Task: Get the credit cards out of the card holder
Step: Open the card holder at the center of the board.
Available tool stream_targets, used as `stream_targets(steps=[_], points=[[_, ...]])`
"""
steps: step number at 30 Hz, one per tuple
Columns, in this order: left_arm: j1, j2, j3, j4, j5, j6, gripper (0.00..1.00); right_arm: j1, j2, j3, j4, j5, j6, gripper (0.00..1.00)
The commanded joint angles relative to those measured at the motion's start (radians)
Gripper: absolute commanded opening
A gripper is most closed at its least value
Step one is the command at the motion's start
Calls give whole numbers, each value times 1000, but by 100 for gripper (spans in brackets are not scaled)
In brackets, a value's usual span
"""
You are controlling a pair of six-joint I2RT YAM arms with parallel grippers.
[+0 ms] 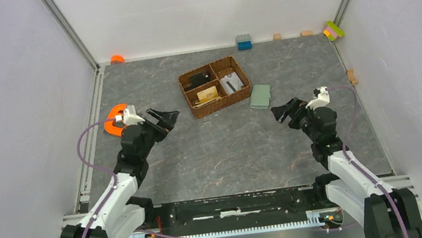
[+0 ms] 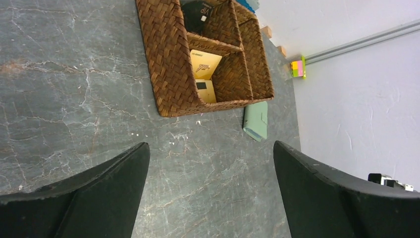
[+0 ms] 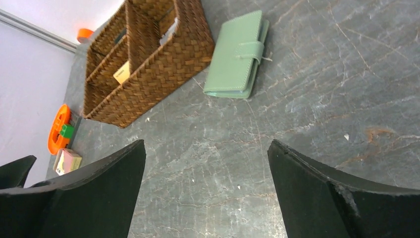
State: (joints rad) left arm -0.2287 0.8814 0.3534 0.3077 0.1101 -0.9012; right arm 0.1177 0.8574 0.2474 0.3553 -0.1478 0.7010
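Note:
The card holder point(image 1: 260, 96) is a sage-green wallet lying flat on the grey table just right of the basket. It is folded closed, with its strap across it point(image 3: 236, 54). In the left wrist view the card holder point(image 2: 256, 120) shows edge-on beyond the basket's corner. The credit cards are hidden from every view. My left gripper point(image 1: 169, 117) hovers open to the left of the basket, jaws wide and empty point(image 2: 210, 145). My right gripper point(image 1: 280, 112) hovers open just near-right of the wallet, with only bare table between its fingers point(image 3: 206, 142).
A brown wicker divided basket point(image 1: 222, 102) stands at mid-table and holds a tan card-like item, a dark item and a pale one. An orange letter-e shape point(image 1: 113, 120) lies at the left. A blue block point(image 1: 243, 42), coloured blocks point(image 1: 333, 30) and small wooden blocks line the walls.

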Motion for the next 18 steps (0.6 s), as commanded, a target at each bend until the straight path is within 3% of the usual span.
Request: stream_targets(steps=[1, 8, 17, 18], points=[[-1, 24, 31, 28, 7, -11, 100, 2, 57, 33, 17, -2, -14, 97], [-3, 199, 91, 84, 172, -16, 100, 2, 232, 87, 37, -76, -55, 98], [-4, 252, 99, 88, 164, -4, 100, 2, 481, 164, 170, -149, -49, 99], [-4, 258, 102, 89, 167, -4, 100, 2, 516, 194, 154, -142, -55, 95]])
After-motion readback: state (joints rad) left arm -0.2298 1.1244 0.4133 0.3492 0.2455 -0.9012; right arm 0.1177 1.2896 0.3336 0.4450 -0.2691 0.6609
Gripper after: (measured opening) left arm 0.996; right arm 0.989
